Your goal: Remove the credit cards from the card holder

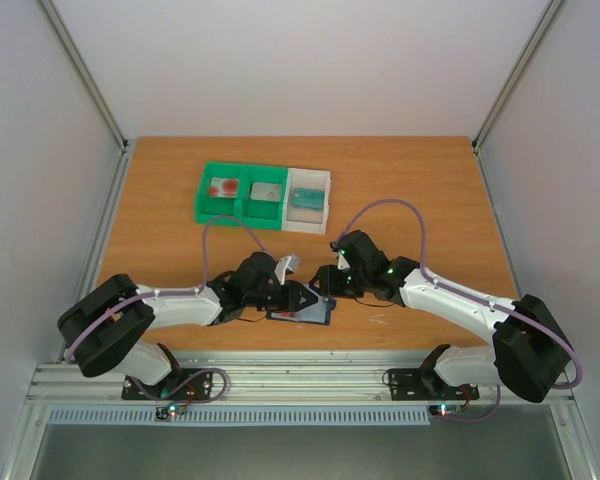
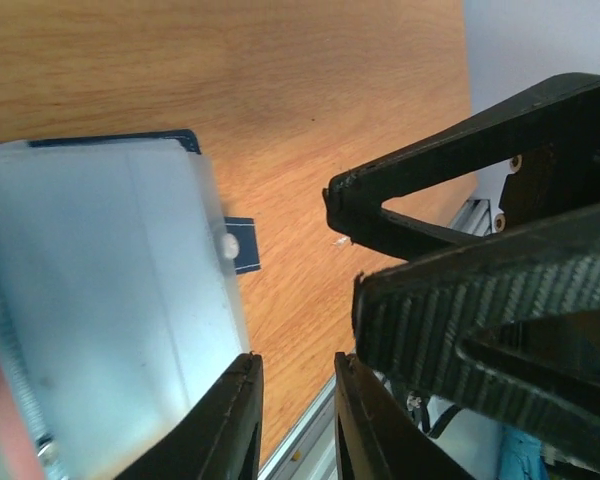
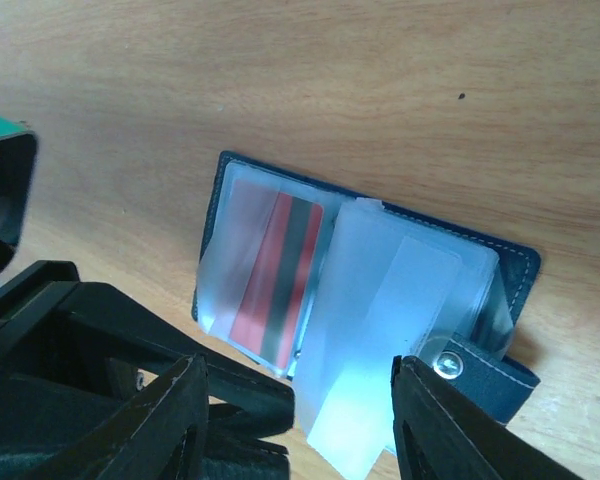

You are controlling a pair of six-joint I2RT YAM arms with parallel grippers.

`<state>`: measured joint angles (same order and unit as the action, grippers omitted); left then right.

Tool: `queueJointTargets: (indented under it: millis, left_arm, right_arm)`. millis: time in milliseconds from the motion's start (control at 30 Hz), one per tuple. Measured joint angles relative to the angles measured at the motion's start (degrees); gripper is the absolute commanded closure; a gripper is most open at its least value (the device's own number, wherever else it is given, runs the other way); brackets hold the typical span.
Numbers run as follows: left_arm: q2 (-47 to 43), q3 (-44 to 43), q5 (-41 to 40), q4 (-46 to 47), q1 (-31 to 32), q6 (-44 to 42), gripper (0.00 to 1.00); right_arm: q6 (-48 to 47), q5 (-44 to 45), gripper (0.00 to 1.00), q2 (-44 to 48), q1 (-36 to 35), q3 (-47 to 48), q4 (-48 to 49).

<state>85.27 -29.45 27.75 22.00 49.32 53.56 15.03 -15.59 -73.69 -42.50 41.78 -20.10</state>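
Right wrist view is showing the card holder (image 3: pixel 380 280) lying open and flat on the wooden table (image 3: pixel 280 80), just ahead of the right gripper (image 3: pixel 298 365). Its jaws are standing wide apart, a frosted sleeve's edge reaching between them, nothing clamped. The holder is showing dark blue edges, translucent sleeves and a small tab (image 3: pixel 485 368) with a metal snap near one finger. One credit card (image 3: pixel 280 280), banded red and dark, is sitting inside a sleeve. The left gripper (image 2: pixel 298 365) is hovering with jaws slightly parted and empty, the holder just beside one finger.
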Motion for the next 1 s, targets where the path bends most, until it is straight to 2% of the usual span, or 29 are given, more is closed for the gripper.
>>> queueJointTargets:
  millis: [167,300,533,667,1000]
  left_arm:
    - [-6.86,-0.02,-4.90,-9.75,-0.15,-1.95,0.74]
    - [-12.74,-0.24,-10.45,-20.57,-0.94,-3.76,0.67]
    - [-17.90,-0.96,-18.67,-36.17,-2.14,-6.58,0.65]
    - [-17.59,-0.96,-19.61,-38.45,-2.49,-7.69,0.64]
    - [-9.66,-1.01,-16.35,-35.36,-2.75,-9.18,0.67]
  right_arm:
    - [0.50,-1.42,0.55,-0.44,0.00,0.00,0.98]
    - [0.59,-2.36,0.56,-1.16,0.00,0.00,1.70]
    - [0.63,-3.02,0.56,-2.67,0.00,0.00,2.32]
    - [0.63,-3.30,0.55,-3.08,0.00,0.00,2.82]
    - [0.63,-3.37,0.56,-3.08,0.00,0.00,2.97]
